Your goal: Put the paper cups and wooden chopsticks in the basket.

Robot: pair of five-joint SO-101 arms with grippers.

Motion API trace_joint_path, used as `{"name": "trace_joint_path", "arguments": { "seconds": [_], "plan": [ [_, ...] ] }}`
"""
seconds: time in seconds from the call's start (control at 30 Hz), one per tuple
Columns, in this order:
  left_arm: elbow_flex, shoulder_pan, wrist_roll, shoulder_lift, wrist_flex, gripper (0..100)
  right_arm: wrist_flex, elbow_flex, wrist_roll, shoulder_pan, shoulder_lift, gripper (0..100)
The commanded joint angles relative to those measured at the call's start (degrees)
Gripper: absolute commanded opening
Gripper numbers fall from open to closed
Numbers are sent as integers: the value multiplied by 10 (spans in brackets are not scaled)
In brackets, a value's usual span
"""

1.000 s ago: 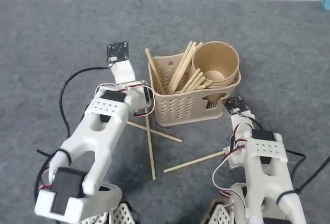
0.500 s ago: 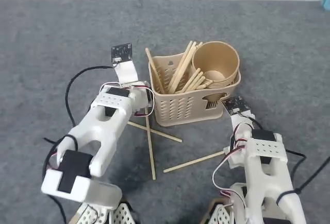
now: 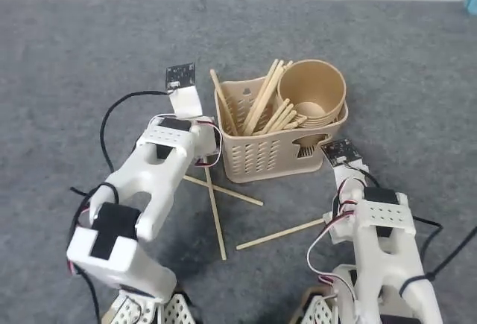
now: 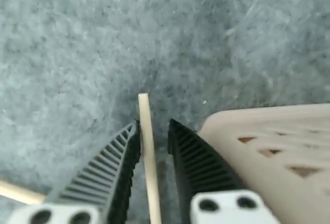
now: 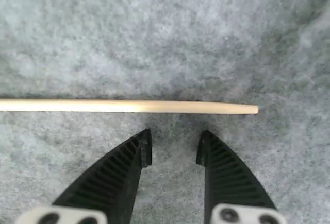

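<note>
Fingers (image 4: 121, 162) of the left gripper (image 4: 153, 126) stand narrowly apart and straddle one chopstick (image 4: 148, 147) near its end. This chopstick lies against one finger; a thin dark gap separates it from the other, so no clamping is evident. Its end projects just past the fingertips over the table (image 4: 77, 38). The basket (image 4: 268, 147) wall sits just beside this gripper.

Fingers (image 5: 121, 177) of the right gripper (image 5: 174, 134) are moderately open with nothing between them. A second chopstick (image 5: 129, 105) lies flat on the table just beyond the fingertips, crosswise to them and not touching them.

High view: the basket (image 3: 276, 153) stands on the table ahead of the two arms. Nested cups (image 3: 314, 89) occupy one end of it. A bundle of chopsticks (image 3: 262, 104) leans inside the basket beside the cups, tips rising above the rim. Three chopsticks lie outside the basket, in front of it. The straddled chopstick (image 3: 215, 220) runs from the left arm (image 3: 156, 171) toward the arm bases. A third chopstick (image 3: 231, 194) crosses it at an angle. The second chopstick (image 3: 279, 234) lies apart from both, one end close to the right arm (image 3: 380, 223).
</note>
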Motion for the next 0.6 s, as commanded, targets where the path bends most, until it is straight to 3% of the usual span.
{"name": "trace_joint_path", "arguments": {
  "seconds": [0.0,0.07,0.23,0.57],
  "plan": [
    [-21,0,6,-2,4,58,-1,6,7,-1,0,154],
    [-22,-4,4,-3,4,2,-1,6,7,-1,0,154],
    [1,-5,4,-56,4,13,-1,6,7,-1,0,154],
    [58,-18,3,-343,25,13,-1,6,8,-1,0,154]
  ]
}}
